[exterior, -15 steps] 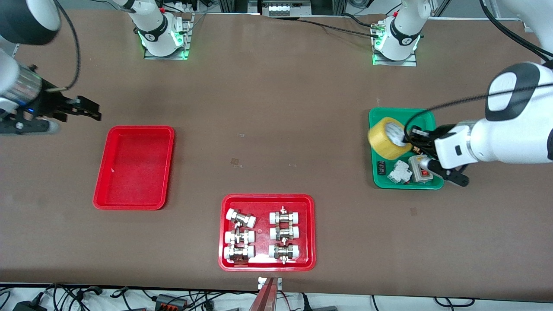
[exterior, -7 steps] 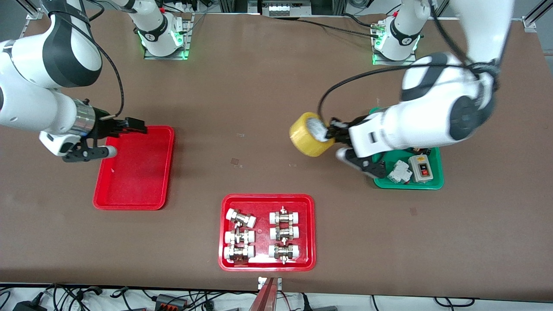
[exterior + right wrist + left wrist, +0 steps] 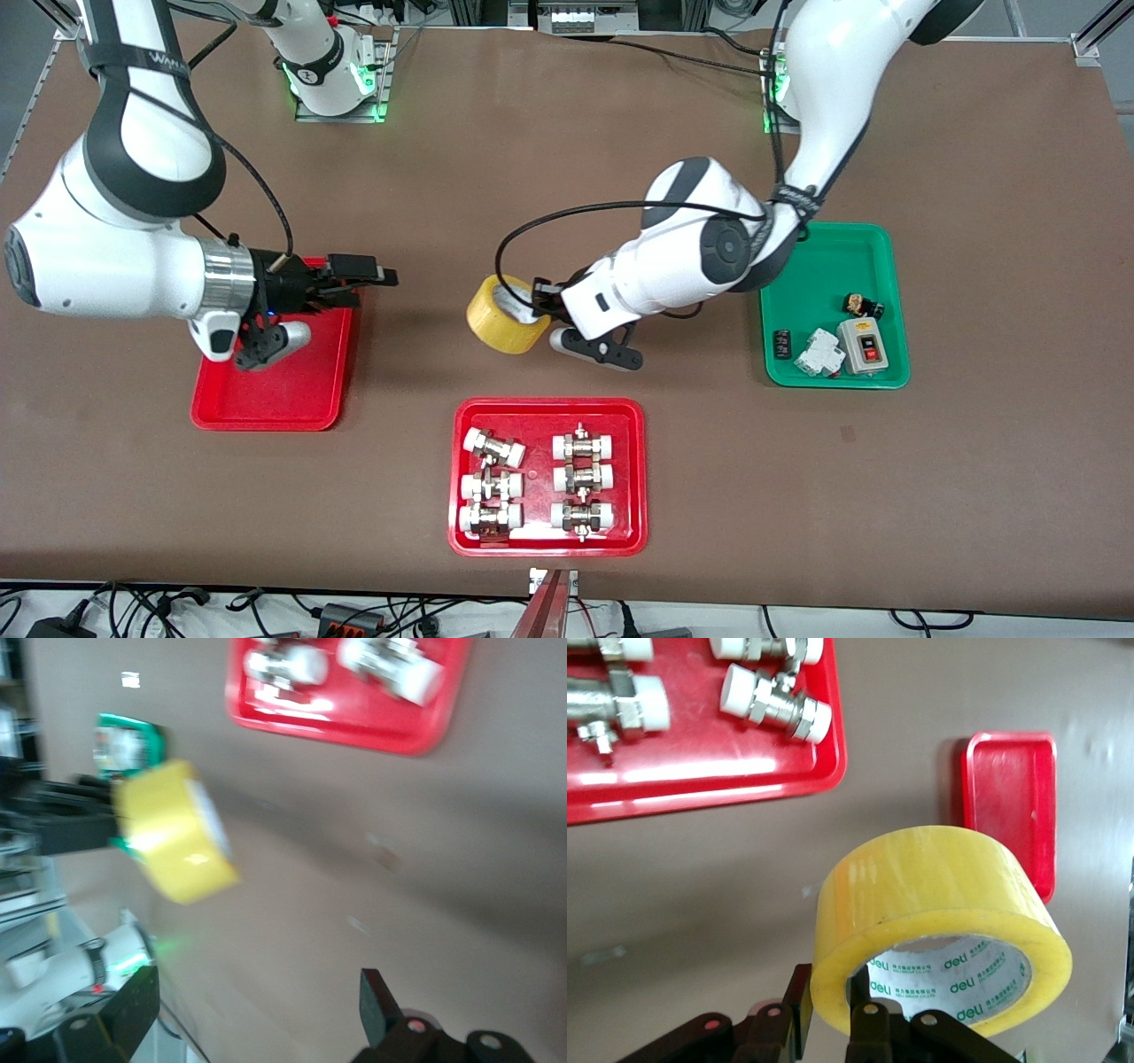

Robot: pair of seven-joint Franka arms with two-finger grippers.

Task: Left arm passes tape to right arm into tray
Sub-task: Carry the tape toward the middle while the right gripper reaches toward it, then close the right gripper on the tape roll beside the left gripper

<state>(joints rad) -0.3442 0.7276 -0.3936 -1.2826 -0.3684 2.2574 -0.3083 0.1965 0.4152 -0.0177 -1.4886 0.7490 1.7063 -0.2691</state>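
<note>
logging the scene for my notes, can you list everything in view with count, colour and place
tape: one, yellow roll, held in the air over bare table between the two arms
plain tray: one, red, toward the right arm's end of the table
fittings tray: one, red, nearest the front camera, mid-table
metal fittings: six, silver with white caps, in the fittings tray
green tray: one, toward the left arm's end
switch box: one, grey with red button, in the green tray
white breaker: one, in the green tray beside the switch box
left hand: shut on the tape's wall
right hand: open, over the plain tray's edge, pointing toward the tape
</note>
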